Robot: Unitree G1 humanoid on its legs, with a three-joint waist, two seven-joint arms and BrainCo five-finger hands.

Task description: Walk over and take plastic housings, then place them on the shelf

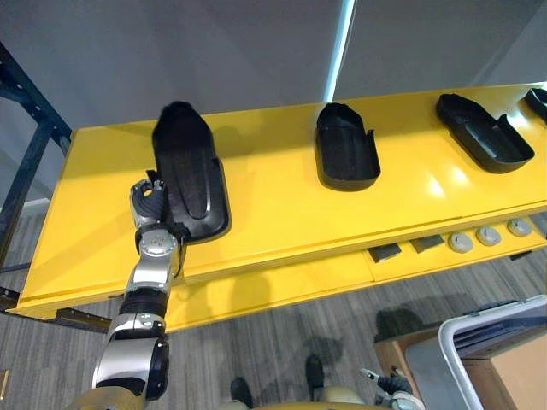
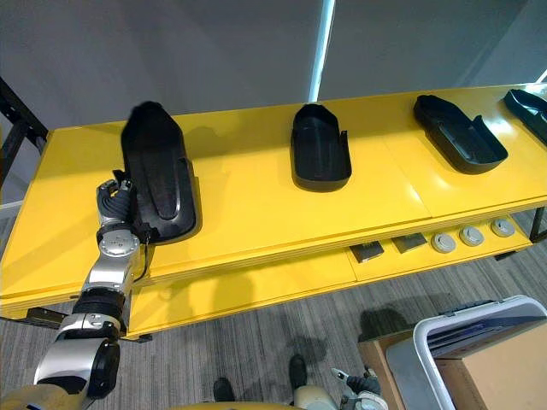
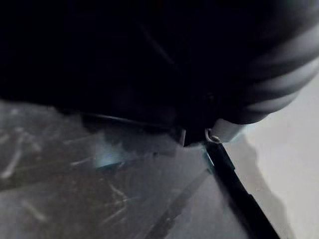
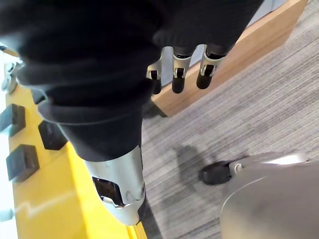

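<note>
I have the left hand (image 1: 150,203) up at the yellow shelf (image 1: 282,213), set against the near left edge of the closest plastic housing (image 1: 190,171) — a long black shell tilted with its far end raised off the shelf top, reaching away from the hand toward the wall. The fingers are half curled, not straight. From the head camera the dark ribbed cover and the housing's rim partly hide them, and the left wrist view gives me little more than dark surface from very close. To the right of that hand a second housing (image 1: 347,145) sits well apart, a third housing (image 1: 483,132) lies beyond it, and a fourth housing (image 1: 538,101) is at the far right end. The right hand (image 4: 178,72) hangs low by the shelf's front, over grey carpet (image 4: 259,114) — fingers loosely straight, holding nothing. Near it, on the shelf's lower level, lie small dark blocks (image 1: 386,252) and round grey caps (image 1: 487,237).
</note>
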